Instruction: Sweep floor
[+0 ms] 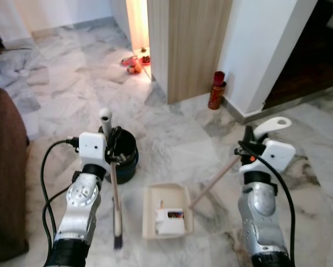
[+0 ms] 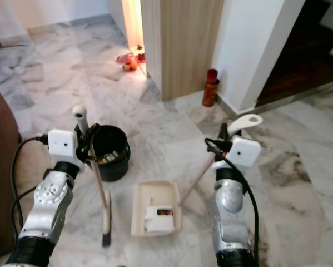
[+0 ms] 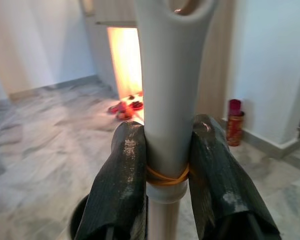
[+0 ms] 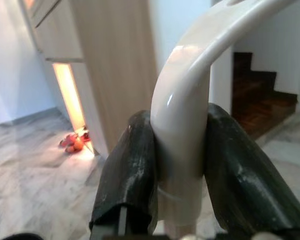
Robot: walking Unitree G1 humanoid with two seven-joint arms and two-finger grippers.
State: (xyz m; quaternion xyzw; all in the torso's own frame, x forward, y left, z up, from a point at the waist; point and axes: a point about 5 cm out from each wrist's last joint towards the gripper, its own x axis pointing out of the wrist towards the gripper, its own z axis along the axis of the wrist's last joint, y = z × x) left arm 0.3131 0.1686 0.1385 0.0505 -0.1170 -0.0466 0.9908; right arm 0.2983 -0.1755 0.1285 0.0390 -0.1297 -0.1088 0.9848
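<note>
My left gripper (image 1: 113,149) is shut on the pale handle of a broom (image 1: 115,189), whose dark bristles (image 1: 118,239) rest on the marble floor. In the left wrist view both black fingers (image 3: 122,185) clamp the handle (image 3: 170,90) at an orange rubber band. A cream dustpan (image 1: 148,214) lies flat on the floor to the right of the broom, with a small white carton (image 1: 169,218) inside. Its long stick (image 1: 213,181) slants up to a curved white grip (image 1: 272,125). My right gripper (image 1: 249,146) is shut on that grip (image 4: 182,125).
A black bin (image 1: 128,162) stands just behind the broom. A brown sofa (image 1: 5,178) fills the left edge. Ahead are a wooden panel (image 1: 194,44), a red can (image 1: 216,90) by the white wall, red slippers (image 1: 135,62) in a lit gap, and dark stairs (image 1: 316,50) at right.
</note>
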